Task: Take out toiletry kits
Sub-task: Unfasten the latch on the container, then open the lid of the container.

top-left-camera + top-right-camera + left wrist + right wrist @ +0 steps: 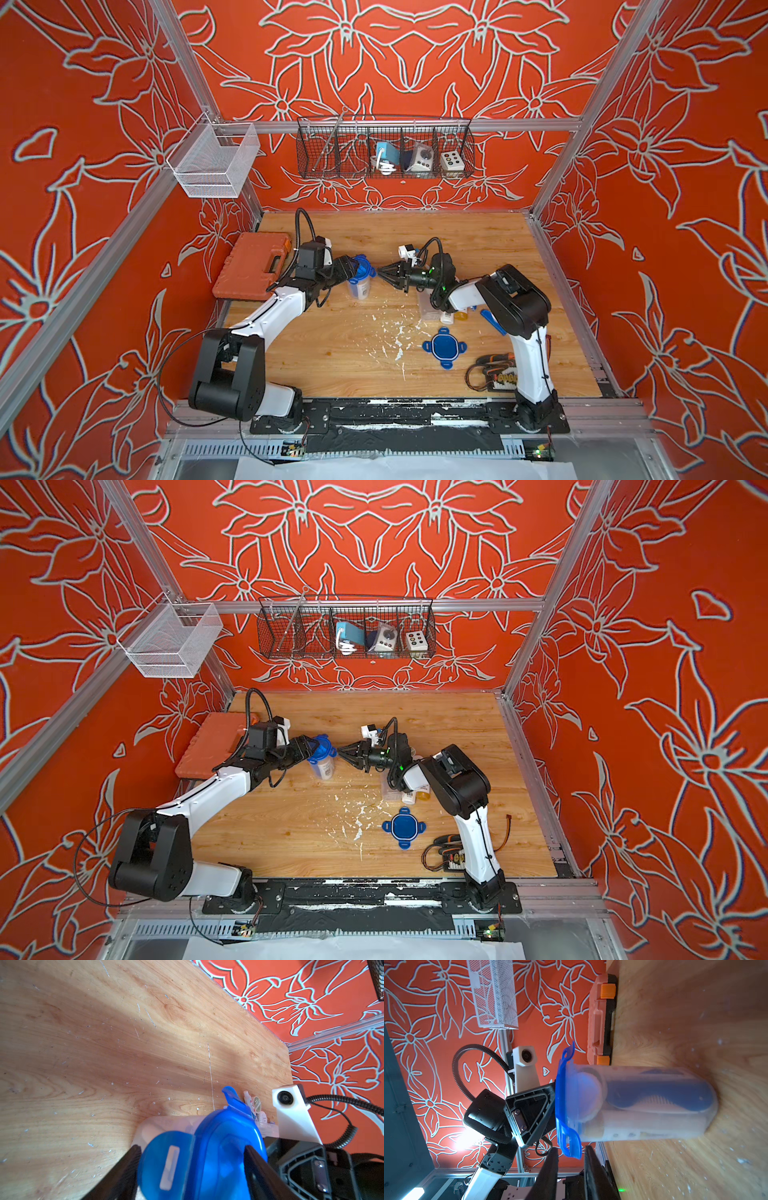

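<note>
Blue lid point(360, 268) tops a clear tub point(360, 291) standing upright on the wooden table point(316, 357), with one toiletry kit point(633, 1122) inside it, its folding toothbrush point(658, 1095) showing through the wall. The left gripper point(191, 1148) clasps the lid across its rim. The right gripper point(571, 1148) has its jaws narrowed around a lid tab point(571, 1142); whether they pinch it cannot be told. The other kit point(448, 318) lies loose under the right arm, near a spare lid point(444, 347).

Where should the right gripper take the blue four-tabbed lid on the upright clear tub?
On the blue four-tabbed plastic lid, the tab nearest the right gripper: it juts past the tall clear plastic tub as a thin flap. Come side-on at rim height, jaws straddling it.
</note>
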